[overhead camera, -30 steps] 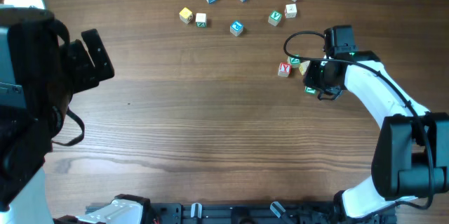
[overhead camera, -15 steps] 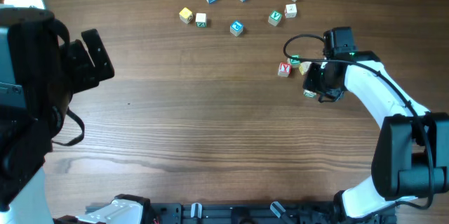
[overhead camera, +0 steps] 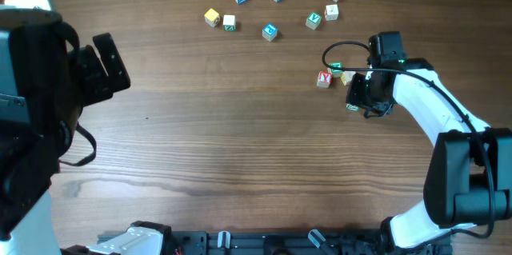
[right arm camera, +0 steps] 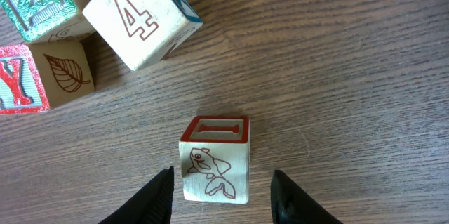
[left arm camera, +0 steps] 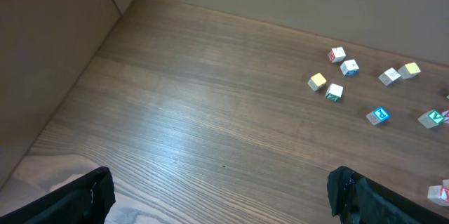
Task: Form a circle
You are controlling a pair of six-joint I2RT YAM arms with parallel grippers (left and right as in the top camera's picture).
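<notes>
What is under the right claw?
A pale wooden cube with a red letter and fish drawing, on the wooden table between its parted fingers. Overhead, the claw mostly hides it.

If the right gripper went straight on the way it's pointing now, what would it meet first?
Probably the fish-and-I cube, which sits just ahead between the open fingers of the right gripper, untouched. Past it lies the 4 cube, though depth is hard to judge.

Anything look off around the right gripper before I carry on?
The fish cube, inside the open right gripper, stands apart from the rest, and the 4 cube sits skewed to the leaf cube beside it.
</notes>
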